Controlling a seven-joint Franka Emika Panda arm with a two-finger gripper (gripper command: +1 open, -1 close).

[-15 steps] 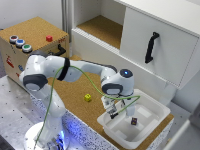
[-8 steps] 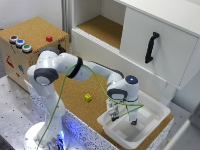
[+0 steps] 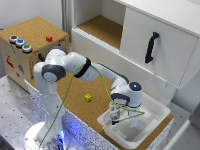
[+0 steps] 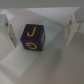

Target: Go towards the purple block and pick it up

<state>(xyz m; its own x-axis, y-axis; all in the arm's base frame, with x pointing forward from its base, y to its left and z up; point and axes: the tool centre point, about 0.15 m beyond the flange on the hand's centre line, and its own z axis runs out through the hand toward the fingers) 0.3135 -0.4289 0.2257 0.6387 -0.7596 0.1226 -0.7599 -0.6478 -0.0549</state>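
Observation:
The purple block (image 4: 33, 39) is a dark cube with yellow letters on its faces. In the wrist view it lies on the white floor of a tray, between my two open fingers (image 4: 6, 26). My gripper (image 4: 39, 29) is open and straddles it without touching. In the exterior view my gripper (image 3: 116, 117) reaches down into the white tray (image 3: 150, 120) at the exterior view's right, and the block is hidden there by the hand.
A small yellow cube (image 3: 87, 97) lies on the cork surface to the exterior view's left of the tray. A wooden box with coloured buttons (image 3: 30, 47) stands at the far left. A white cabinet with a black handle (image 3: 151, 46) rises behind.
The arm has swung towards the exterior view's right and lowered, bringing the gripper down into the white tray.

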